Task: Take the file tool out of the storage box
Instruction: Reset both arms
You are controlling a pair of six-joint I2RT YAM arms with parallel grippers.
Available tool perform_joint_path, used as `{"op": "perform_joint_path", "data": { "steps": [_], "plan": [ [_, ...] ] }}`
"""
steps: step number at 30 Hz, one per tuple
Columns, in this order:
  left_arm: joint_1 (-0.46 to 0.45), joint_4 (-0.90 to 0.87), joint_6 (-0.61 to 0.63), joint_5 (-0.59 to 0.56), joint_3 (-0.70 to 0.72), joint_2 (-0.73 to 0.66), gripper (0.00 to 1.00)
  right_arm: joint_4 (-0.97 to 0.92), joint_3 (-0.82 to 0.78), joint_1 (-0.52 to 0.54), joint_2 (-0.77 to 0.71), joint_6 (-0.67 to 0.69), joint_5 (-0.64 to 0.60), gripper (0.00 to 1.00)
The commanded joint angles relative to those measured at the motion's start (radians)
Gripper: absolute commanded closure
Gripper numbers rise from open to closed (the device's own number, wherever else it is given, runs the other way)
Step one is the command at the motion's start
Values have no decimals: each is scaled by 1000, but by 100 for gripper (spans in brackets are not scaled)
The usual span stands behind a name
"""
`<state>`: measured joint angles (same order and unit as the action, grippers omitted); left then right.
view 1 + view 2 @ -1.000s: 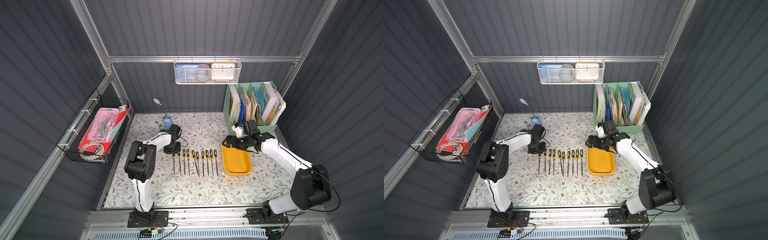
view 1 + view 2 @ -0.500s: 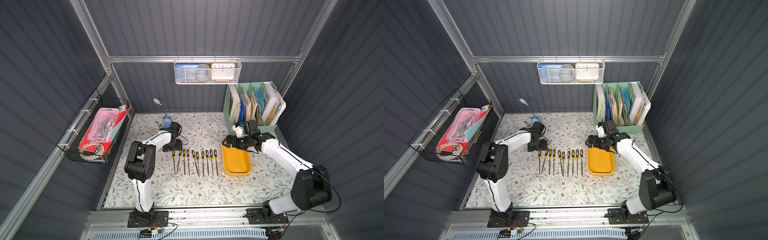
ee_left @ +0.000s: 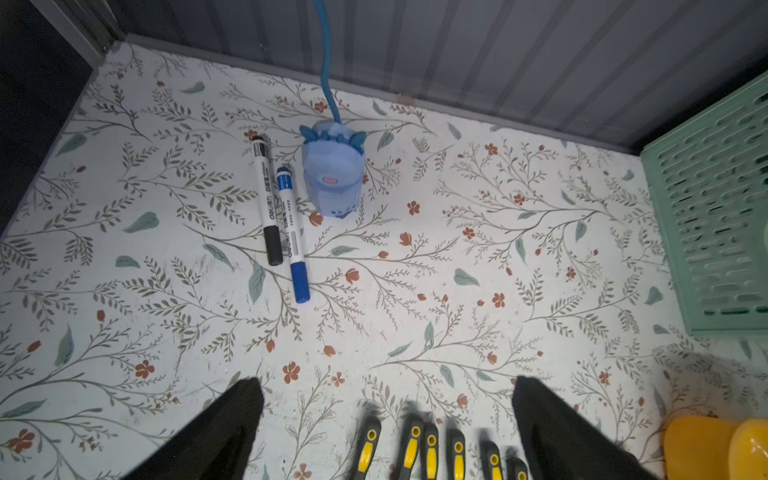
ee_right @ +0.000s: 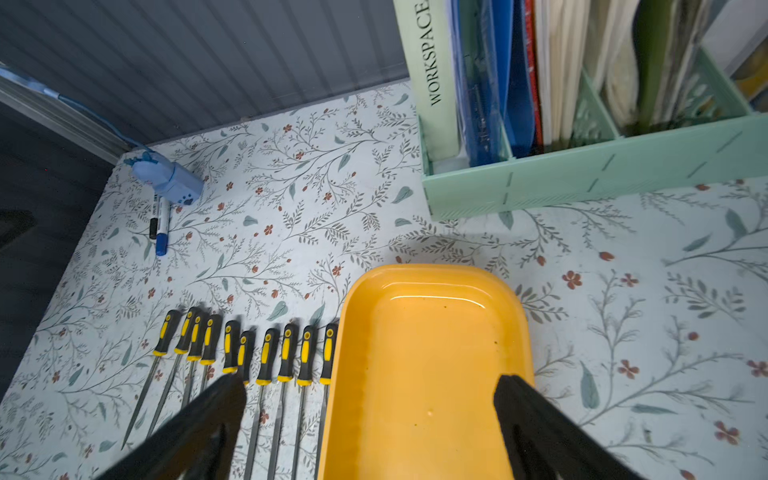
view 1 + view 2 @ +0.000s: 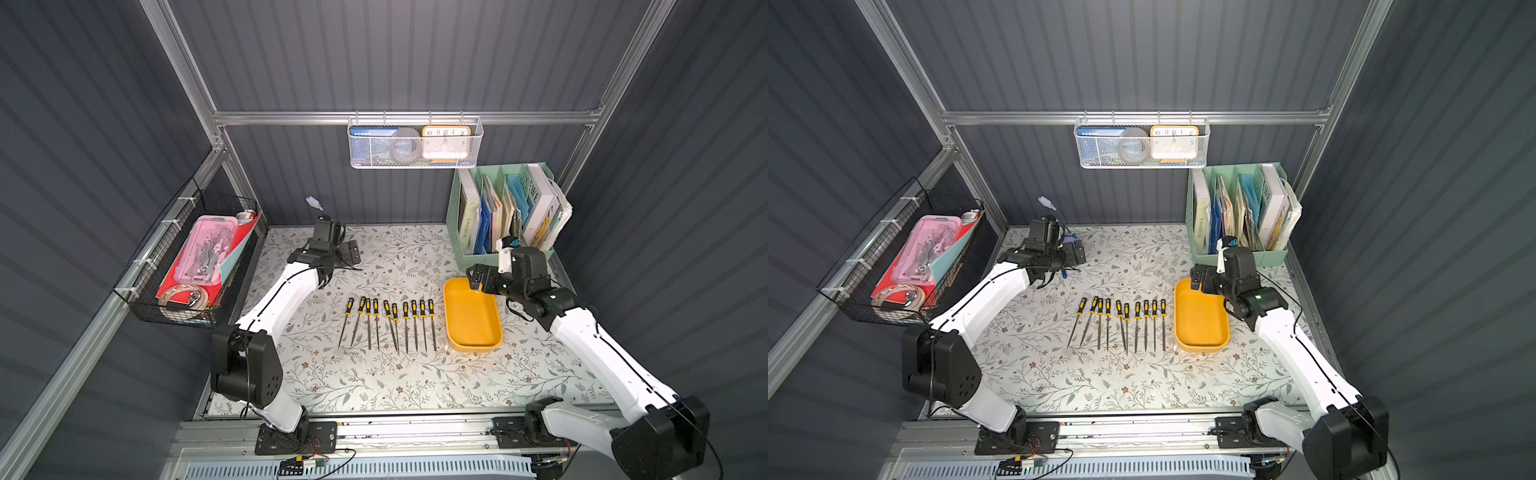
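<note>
we reckon it's done: storage box (image 5: 471, 320) empty, files (image 5: 388, 326) rowed just left of it (ten). left gripper (image 3: 386, 386), right gripper (image 4: 372, 384) both spread wide, holding nothing; next we just retreat.

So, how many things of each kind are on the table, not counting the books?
Files: 10
Markers: 2
Tray: 1
Lamp: 1
Organiser: 1
Total: 15

"WORKSPACE" runs down the pale book spine (image 4: 432, 54) at the end slot of the mint-green organiser (image 4: 582, 174). Above the organiser, the yellow clock (image 5: 446, 141) shows 10, 11, 12, 1, 2. Well apart from it, the black marker (image 3: 266, 195) reads "deli".
</note>
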<state>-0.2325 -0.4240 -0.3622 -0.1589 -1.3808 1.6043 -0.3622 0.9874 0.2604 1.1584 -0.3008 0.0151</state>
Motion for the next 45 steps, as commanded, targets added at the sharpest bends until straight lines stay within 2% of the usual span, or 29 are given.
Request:
{"op": "perform_joint_path", "data": {
  "steps": [1, 4, 7, 10, 14, 17, 22, 26, 30, 38, 41, 45],
  "plan": [
    [8, 41, -4, -22, 22, -9, 0, 3, -6, -10, 3, 8, -78, 1],
    [15, 174, -4, -32, 138, -81, 0, 15, -30, -16, -3, 8, -127, 1],
    [42, 410, 8, -82, 314, -204, 0, 51, -91, -25, -22, 17, -236, 1],
    [106, 654, 54, -123, 475, -300, 0, 117, -189, -33, -51, 78, -308, 1],
    [203, 852, 50, -124, 613, -306, 0, 146, -284, -44, -72, 118, -406, 1],
    [211, 1002, 112, -181, 703, -281, 0, 219, -357, -58, -101, 143, -451, 1],
    [221, 1376, 198, -203, 838, -230, 0, 550, -550, -111, -141, 234, -437, 1],
    [225, 1543, 222, -125, 850, -127, 0, 707, -645, -185, -130, 242, -352, 1],
    [225, 1701, 289, -123, 890, -59, 0, 943, -715, -225, -47, 241, -303, 1],
    [231, 1883, 313, -72, 943, 43, 0, 1146, -630, -249, 214, 247, -180, 1],
    [238, 1901, 308, -56, 948, 55, 0, 1239, -633, -251, 323, 256, -137, 1],
    [242, 1983, 312, -39, 967, 104, 0, 1329, -621, -251, 404, 244, -196, 1]
  ]
}}
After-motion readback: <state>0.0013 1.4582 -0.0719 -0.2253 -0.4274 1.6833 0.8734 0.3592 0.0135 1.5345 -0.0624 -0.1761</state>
